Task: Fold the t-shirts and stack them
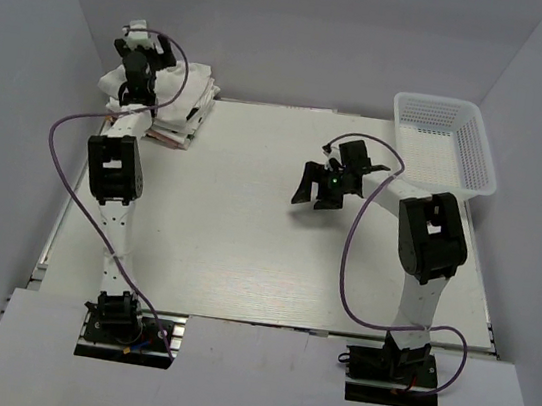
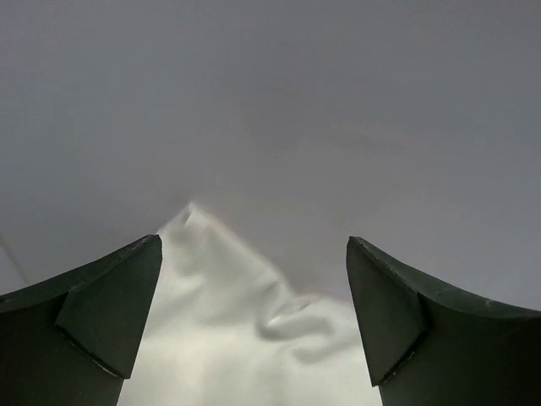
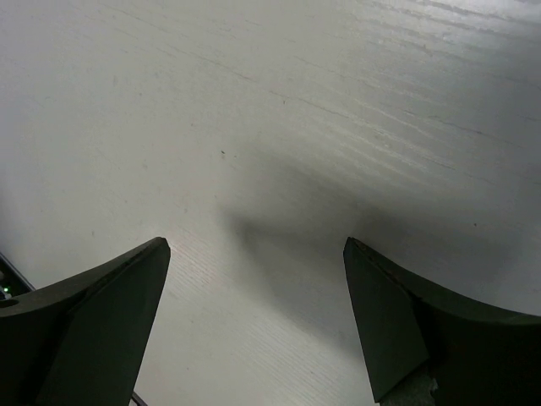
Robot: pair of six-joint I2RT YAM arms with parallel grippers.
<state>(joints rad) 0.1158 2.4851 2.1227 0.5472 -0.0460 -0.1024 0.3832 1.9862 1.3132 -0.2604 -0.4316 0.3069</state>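
Top view: stack of folded whitish cloth t-shirts [image 1: 179,99] lay at the far left corner of the pale wood-grain table [image 1: 244,250]. Likely hazard: a low withdrawal snagging and toppling it. Left gripper [image 1: 139,38] hung over it, jaws wide, empty. Left wrist view: the stack's cloth lay beneath, apparently untouched. Right wrist view: right gripper [image 3: 254,326] splayed wide, empty, above the table.

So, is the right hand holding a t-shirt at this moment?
No, the right hand is open, and only the bare wooden table shows between its two fingers.
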